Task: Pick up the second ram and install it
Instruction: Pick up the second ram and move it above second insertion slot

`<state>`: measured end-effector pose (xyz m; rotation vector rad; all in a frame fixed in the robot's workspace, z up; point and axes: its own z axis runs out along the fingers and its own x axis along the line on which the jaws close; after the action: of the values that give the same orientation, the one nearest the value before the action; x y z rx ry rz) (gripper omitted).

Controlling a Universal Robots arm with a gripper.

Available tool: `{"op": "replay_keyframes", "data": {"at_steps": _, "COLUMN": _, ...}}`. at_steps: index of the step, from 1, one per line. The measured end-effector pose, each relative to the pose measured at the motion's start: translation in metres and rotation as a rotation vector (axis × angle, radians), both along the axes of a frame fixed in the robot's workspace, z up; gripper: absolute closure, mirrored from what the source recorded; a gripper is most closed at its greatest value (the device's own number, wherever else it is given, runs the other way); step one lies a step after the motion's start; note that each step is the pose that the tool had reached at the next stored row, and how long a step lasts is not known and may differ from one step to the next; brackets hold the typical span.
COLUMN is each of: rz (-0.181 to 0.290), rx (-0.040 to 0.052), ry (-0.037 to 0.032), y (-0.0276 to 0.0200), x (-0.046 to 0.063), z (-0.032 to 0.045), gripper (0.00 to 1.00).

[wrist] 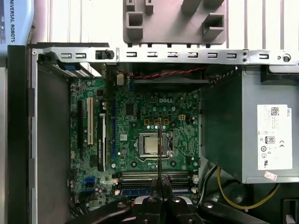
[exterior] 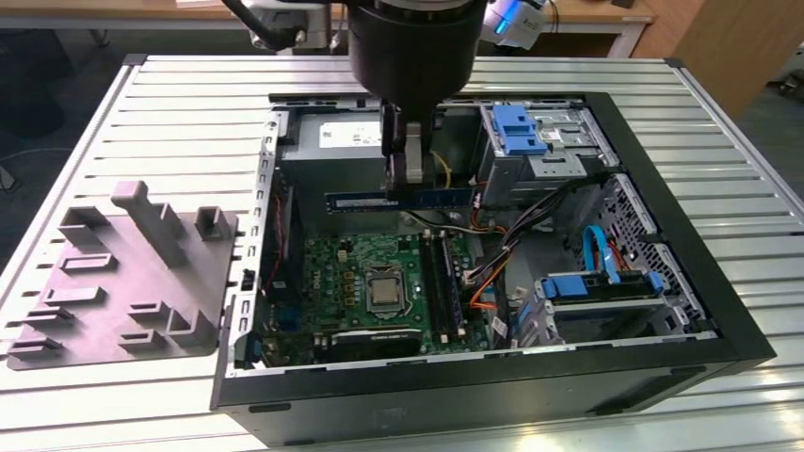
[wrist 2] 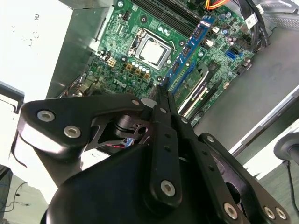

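Robotics lab: slotted aluminium bench (exterior: 710, 132) (open PC case (exterior: 503, 388)).

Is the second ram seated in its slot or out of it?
Out. In the exterior view the second ram hangs level, clamped in the gripper, above the motherboard rather than down in a slot.

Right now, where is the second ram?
In the exterior view, the second ram hangs level in the gripper, inside the open computer case, above the motherboard and close to the grey power supply.
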<state>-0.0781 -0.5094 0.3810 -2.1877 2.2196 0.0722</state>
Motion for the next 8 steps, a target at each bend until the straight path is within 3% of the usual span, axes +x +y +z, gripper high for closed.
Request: {"op": "replay_keyframes", "data": {"at_steps": 8, "rz": 0.000, "rx": 0.0000, "ry": 0.0145, "y": 0.0009, "x": 0.002, "z": -0.0142, "gripper": 0.89}}
